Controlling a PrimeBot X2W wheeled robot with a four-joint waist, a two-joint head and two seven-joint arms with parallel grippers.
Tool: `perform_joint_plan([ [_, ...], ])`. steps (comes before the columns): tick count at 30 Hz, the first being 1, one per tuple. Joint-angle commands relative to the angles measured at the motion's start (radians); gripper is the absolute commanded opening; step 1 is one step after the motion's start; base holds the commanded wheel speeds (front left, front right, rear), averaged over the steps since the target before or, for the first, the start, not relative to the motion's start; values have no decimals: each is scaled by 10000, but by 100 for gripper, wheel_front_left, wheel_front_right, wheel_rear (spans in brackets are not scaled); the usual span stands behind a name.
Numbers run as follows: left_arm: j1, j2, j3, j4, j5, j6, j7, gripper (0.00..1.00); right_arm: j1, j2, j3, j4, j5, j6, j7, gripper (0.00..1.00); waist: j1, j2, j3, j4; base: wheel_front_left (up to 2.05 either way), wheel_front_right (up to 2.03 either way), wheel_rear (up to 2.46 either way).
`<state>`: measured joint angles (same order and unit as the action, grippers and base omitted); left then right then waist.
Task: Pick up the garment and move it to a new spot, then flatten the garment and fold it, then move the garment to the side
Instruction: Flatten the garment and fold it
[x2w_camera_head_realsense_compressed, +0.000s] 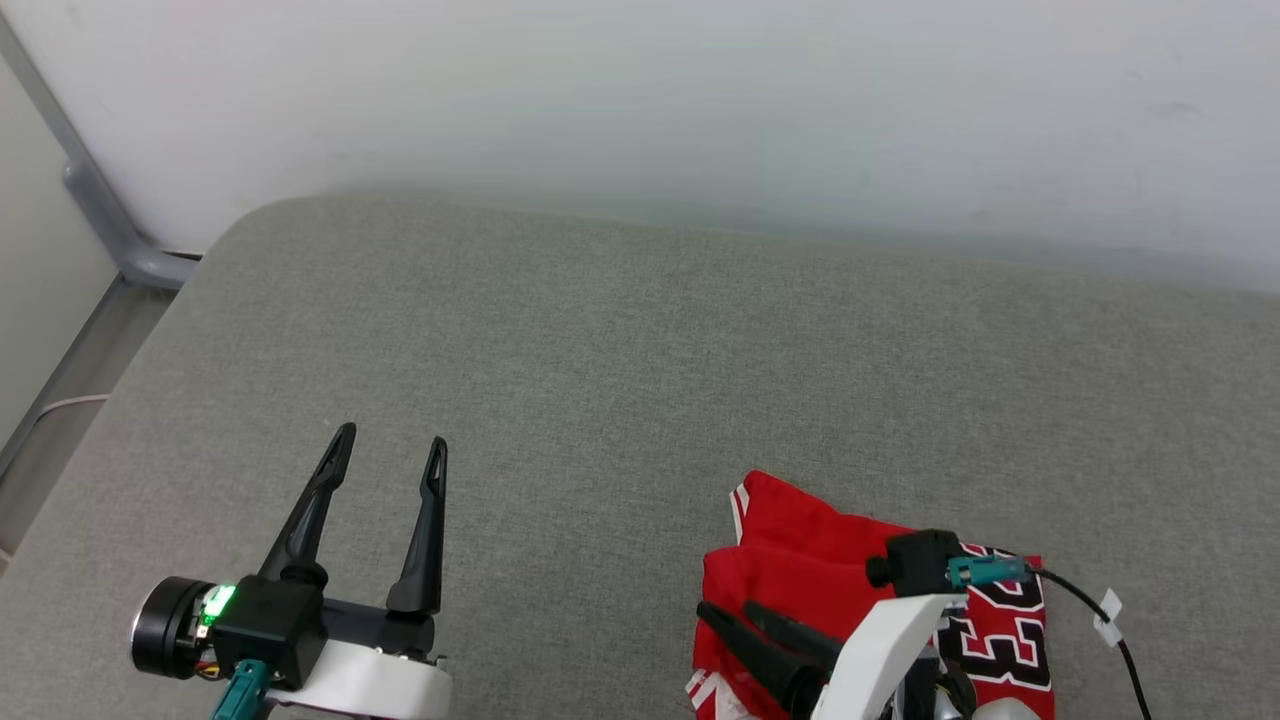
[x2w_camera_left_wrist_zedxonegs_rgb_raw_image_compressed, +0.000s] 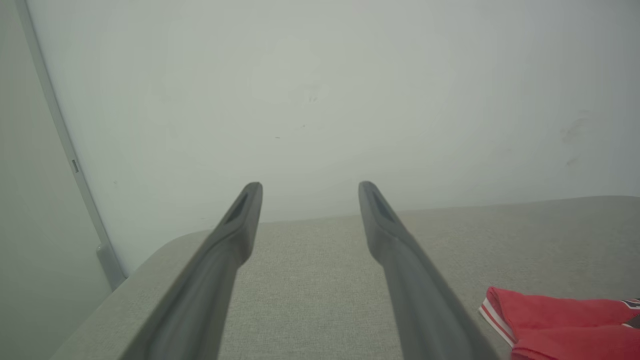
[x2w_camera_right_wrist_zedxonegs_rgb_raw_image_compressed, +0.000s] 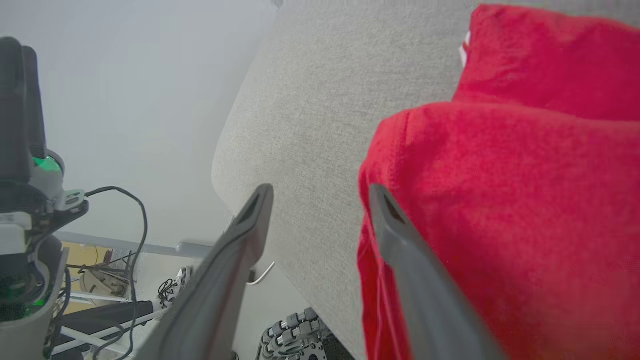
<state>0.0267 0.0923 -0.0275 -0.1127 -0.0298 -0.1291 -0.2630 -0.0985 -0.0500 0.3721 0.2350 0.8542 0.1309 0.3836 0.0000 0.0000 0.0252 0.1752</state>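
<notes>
Lying folded into a compact bundle, the garment (x2w_camera_head_realsense_compressed: 800, 560) sits on the near right part of the grey cloth-covered tabletop (x2w_camera_head_realsense_compressed: 640, 360), close to its front edge. Its red fabric faces up, with white-and-red striped trim along the far left corner and part of a black, white-outlined number visible on the right side beside the pale forearm.

The right gripper (x2w_camera_head_realsense_compressed: 728, 608) hangs just above the garment's left edge, fingers pointing to the robot's left. In the right wrist view the right gripper (x2w_camera_right_wrist_zedxonegs_rgb_raw_image_compressed: 321, 187) has its fingers well apart, clamped on nothing: one finger lies over the red fabric (x2w_camera_right_wrist_zedxonegs_rgb_raw_image_compressed: 500, 200), the other over the bare grey cloth beside it, and the edge of the garment falls between them. Whether a finger touches the fabric cannot be told.

The left gripper (x2w_camera_head_realsense_compressed: 392, 437) hovers over the bare near left part of the tabletop, well apart from the garment, its fingers spread and empty. In the left wrist view the left gripper (x2w_camera_left_wrist_zedxonegs_rgb_raw_image_compressed: 310, 185) points towards the pale wall (x2w_camera_left_wrist_zedxonegs_rgb_raw_image_compressed: 320, 100), with a corner of the garment (x2w_camera_left_wrist_zedxonegs_rgb_raw_image_compressed: 560, 320) at the lower right.
</notes>
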Motion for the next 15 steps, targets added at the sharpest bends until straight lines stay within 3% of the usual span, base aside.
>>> perform_joint_plan([
  [1,56,-24,13,-1,20,-2,-21,100,-199,-5,22,-72,115,-5,2,100,0,0,-68,-52,0,0,0],
  [6,180,-44,-45,-32,-5,-7,-21,100,-753,-6,-631,-177,-439,-5,-17,100,0,0,-231,-277,0,0,0],
  [11,232,-65,-133,45,-168,-12,-21,100,-1613,-132,-1453,-965,-3349,-5,5,100,0,0,-188,-604,0,0,0],
  [15,125,-79,-144,145,-305,-15,-21,100,-1999,-1083,-1643,-1964,-5101,-8,-379,100,0,0,-45,-852,0,0,0],
])
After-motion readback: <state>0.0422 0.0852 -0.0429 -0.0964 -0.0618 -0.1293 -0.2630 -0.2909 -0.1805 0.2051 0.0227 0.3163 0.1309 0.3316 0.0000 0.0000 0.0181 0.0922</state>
